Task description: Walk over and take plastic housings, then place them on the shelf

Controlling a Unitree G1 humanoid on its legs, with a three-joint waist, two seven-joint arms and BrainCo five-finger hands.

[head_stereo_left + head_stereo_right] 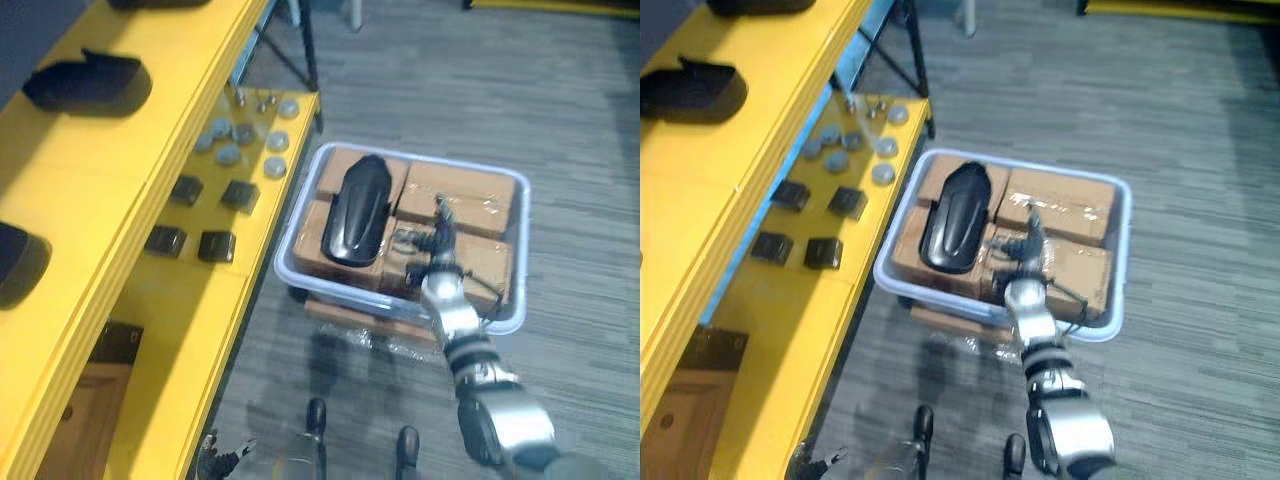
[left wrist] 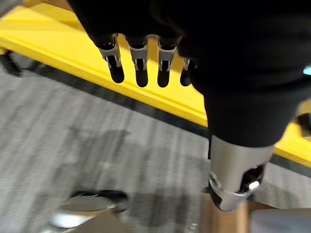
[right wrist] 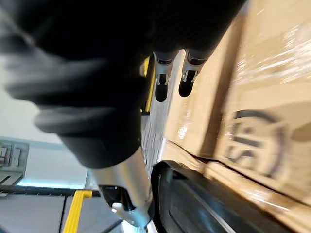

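Glossy, rounded black housing [image 1: 355,212] lies on taped cardboard boxes [image 1: 470,195] in the pale crate [image 1: 523,250]. The right hand [image 1: 440,250] hangs beside it, fingers released, and the left hand's [image 2: 141,65] are too.

one black housing [image 1: 357,210] in one bin [image 1: 520,240], three shelf housings [image 1: 85,85], four black blocks [image 1: 240,196], perhaps seven grey discs [image 1: 277,140]

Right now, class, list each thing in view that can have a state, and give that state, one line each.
Black housing, lying on the boxes in the bin, not gripped.
Bin, open-topped, filled with boxes.
Cardboard boxes, closed.
Right hand, open, over the boxes beside the housing.
Left hand, open, holding nothing.
Shelf housings, resting on the yellow shelf.
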